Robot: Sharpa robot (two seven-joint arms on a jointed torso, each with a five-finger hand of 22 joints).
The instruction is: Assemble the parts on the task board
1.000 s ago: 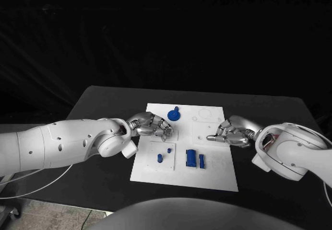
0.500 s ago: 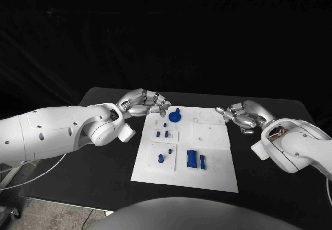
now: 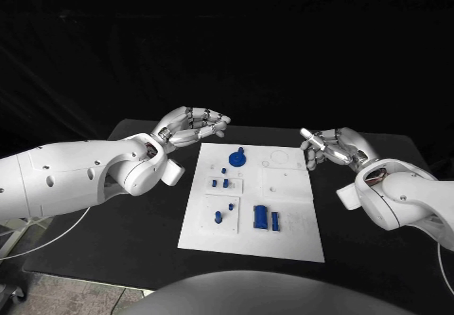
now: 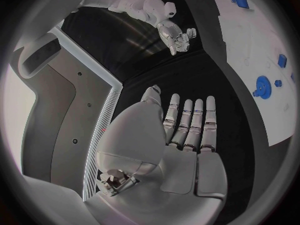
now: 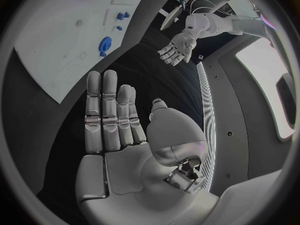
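The white task board [image 3: 293,230] lies in the middle of the black table. On it sit a round blue gear [image 3: 237,157], small blue pegs [image 3: 222,183] on a narrow plate, more small pegs [image 3: 224,212] lower down, and two upright blue blocks [image 3: 266,218]. My left hand [image 3: 194,125] hovers raised beyond the board's far left corner, fingers spread, holding nothing. My right hand [image 3: 327,147] hangs off the board's far right corner, also empty with fingers apart. The left wrist view shows the left hand [image 4: 181,130] flat and open, with the gear [image 4: 263,90] on the board [image 4: 250,40]. The right hand [image 5: 112,115] lies flat too.
The black table [image 3: 123,230] extends around the board on all sides, with its far edge behind both hands. In the right wrist view the board [image 5: 56,40] carries the gear [image 5: 105,44], and the left hand [image 5: 177,47] floats opposite.
Both hands have lifted off the board and drawn back toward the far corners, opening their fingers. The small pegs on the narrow plate, covered by the left hand a second ago, are now exposed.
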